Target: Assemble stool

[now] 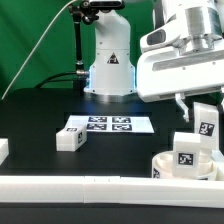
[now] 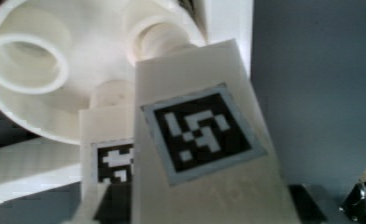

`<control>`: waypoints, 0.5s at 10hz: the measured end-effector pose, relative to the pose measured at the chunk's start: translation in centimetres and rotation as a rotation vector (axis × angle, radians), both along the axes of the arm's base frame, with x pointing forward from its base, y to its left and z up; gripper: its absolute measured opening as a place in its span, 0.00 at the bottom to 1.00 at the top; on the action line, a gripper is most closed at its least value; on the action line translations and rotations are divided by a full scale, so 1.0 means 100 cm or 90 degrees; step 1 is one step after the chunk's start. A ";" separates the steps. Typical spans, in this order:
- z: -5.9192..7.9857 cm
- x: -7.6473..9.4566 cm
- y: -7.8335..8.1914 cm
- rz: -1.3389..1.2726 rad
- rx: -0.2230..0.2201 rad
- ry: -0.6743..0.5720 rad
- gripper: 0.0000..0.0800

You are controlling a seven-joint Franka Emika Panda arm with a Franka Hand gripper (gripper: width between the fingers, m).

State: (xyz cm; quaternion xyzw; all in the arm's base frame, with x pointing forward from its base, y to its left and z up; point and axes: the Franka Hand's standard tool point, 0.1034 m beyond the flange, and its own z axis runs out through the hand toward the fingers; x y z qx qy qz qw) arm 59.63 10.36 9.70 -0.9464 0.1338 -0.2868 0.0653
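Observation:
My gripper is shut on a white stool leg and holds it upright just above the round white seat at the exterior view's lower right. A second leg with a tag stands on the seat beside it. A third leg lies loose on the table to the left of the marker board. In the wrist view the held leg fills the middle between my gripper fingers. The ribbed seat and the standing leg lie behind it.
The marker board lies flat mid-table before the robot base. A long white rail runs along the front edge. A white block sits at the exterior view's left edge.

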 end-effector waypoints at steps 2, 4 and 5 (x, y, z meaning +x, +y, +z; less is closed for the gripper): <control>-0.004 -0.001 -0.002 -0.001 -0.001 0.004 0.41; -0.009 -0.005 -0.002 -0.001 -0.003 0.009 0.41; -0.010 -0.006 -0.002 0.000 -0.003 0.010 0.41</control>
